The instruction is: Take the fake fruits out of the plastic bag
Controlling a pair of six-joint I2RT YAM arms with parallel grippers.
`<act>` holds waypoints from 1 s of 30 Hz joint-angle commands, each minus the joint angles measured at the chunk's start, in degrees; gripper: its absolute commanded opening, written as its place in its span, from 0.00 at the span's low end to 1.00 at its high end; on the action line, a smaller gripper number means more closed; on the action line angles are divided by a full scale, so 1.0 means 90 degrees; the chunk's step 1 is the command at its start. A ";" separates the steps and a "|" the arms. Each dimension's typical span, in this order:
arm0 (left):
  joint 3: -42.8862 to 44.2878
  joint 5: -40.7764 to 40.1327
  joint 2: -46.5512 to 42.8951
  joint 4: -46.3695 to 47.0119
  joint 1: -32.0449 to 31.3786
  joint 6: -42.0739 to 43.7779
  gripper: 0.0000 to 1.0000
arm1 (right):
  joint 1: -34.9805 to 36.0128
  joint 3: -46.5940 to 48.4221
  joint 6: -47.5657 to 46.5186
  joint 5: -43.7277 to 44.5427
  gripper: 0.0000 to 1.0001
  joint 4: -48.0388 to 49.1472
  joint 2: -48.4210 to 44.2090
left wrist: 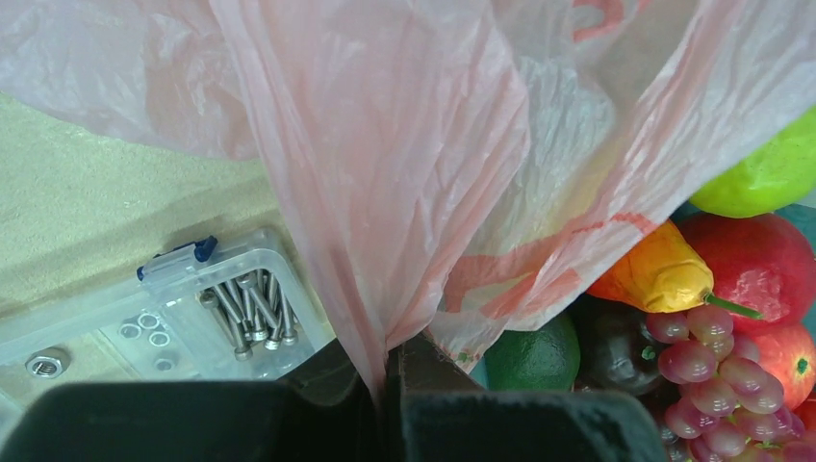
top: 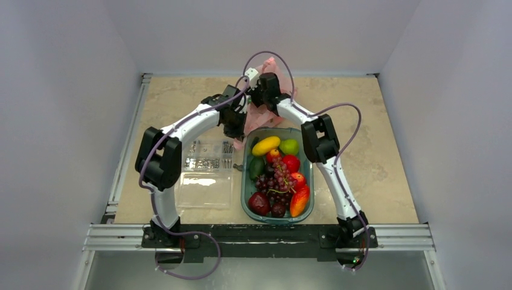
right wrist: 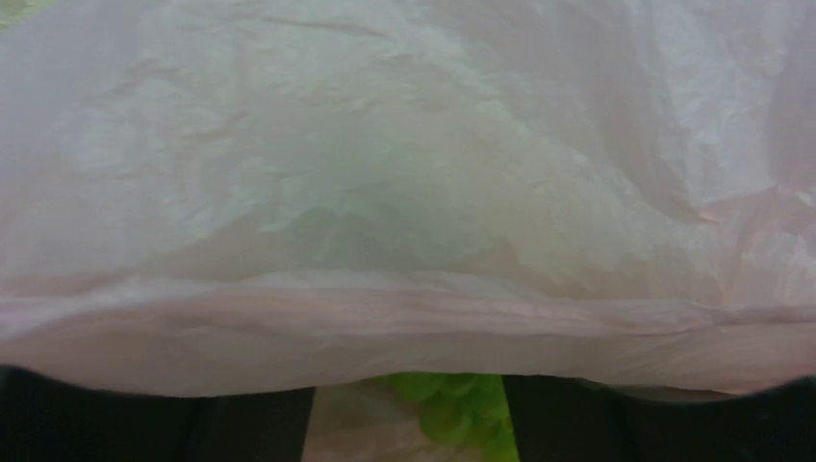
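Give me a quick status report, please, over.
Left claw shut on crinkly translucent pink plastic bag. Right claw against bag, grip unclear. Green plastic grape bunch visible between its fingers.

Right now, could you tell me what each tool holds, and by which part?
Left tool pinches the plastic bag by a gathered fold. Right tool: bag covers its fingertips, so cannot tell.

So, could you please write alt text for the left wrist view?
The left gripper pinches a fold of the pink plastic bag, which hangs above purple grapes and a green apple at right. A box of bolts lies at left.
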 commanded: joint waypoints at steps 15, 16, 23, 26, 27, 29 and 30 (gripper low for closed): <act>0.0304 -0.0166 -0.0203 -0.0116 0.0040 0.0090 0.00 | -0.0002 -0.0754 0.0846 0.0176 0.00 0.0248 -0.1068; 0.0304 -0.0134 -0.0205 -0.0115 0.0043 0.0080 0.00 | -0.0003 -0.1012 0.1003 0.0132 0.00 0.0410 -0.1262; 0.0289 -0.0058 -0.0264 -0.0086 0.0036 0.0031 0.00 | 0.0001 -0.2315 0.1992 0.0067 0.00 0.0351 -0.2425; 0.0278 -0.0044 -0.0306 -0.0073 0.0036 0.0031 0.00 | 0.0002 -0.2562 0.2291 0.0151 0.00 -0.0004 -0.2764; 0.0279 -0.0042 -0.0326 -0.0072 0.0040 0.0028 0.00 | 0.0003 -0.2702 0.2416 0.0085 0.00 0.0012 -0.2901; 0.0265 0.0001 -0.0374 -0.0060 0.0034 0.0012 0.00 | 0.0003 -0.2976 0.2683 -0.0072 0.00 0.0104 -0.3261; 0.0258 0.0031 -0.0392 -0.0037 0.0035 0.0000 0.00 | 0.0001 -0.3054 0.2774 -0.0076 0.00 0.0078 -0.3391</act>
